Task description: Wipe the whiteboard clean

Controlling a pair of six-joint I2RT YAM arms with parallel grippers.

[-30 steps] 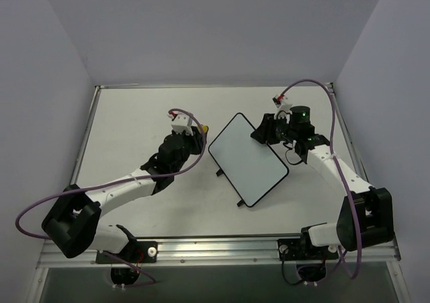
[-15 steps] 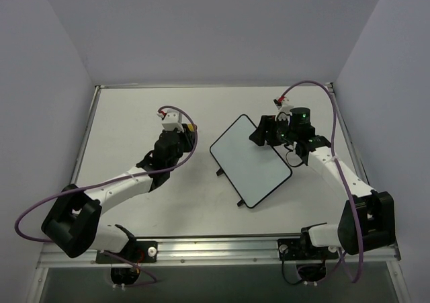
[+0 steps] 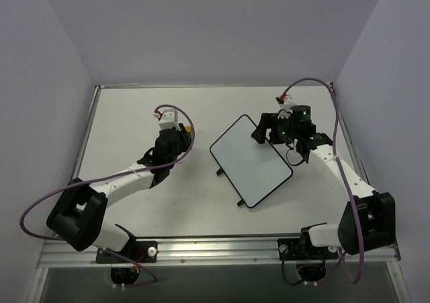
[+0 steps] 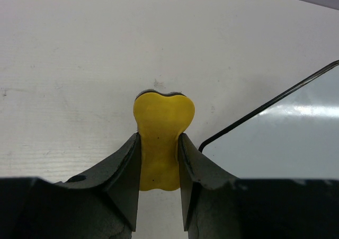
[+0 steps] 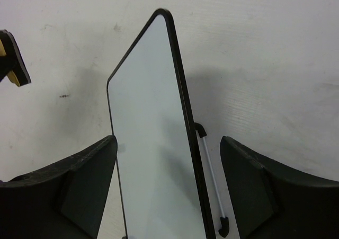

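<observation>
The whiteboard [image 3: 250, 162] lies at the table's middle, turned diagonally, its face blank with no writing showing. My left gripper [image 3: 186, 134] is shut on the yellow bone-shaped eraser [image 3: 193, 129], to the left of the board and apart from it. In the left wrist view the eraser [image 4: 161, 138] is pinched between my fingers [image 4: 124, 170], with the board's corner [image 4: 286, 138] at the right. My right gripper [image 3: 267, 132] is open at the board's far right edge. In the right wrist view its fingers [image 5: 79, 180] straddle the board [image 5: 153, 143] without touching it.
The table's raised rim [image 3: 91, 125] runs along the left, back and right. A black foot with a thin white rod [image 5: 210, 178] sticks out beside the board. Bare table [image 3: 134, 108] lies left of and behind the board.
My left gripper has carried the eraser leftward, away from the board's left corner. The board's far right edge has shifted slightly right. My right gripper has hardly moved.
</observation>
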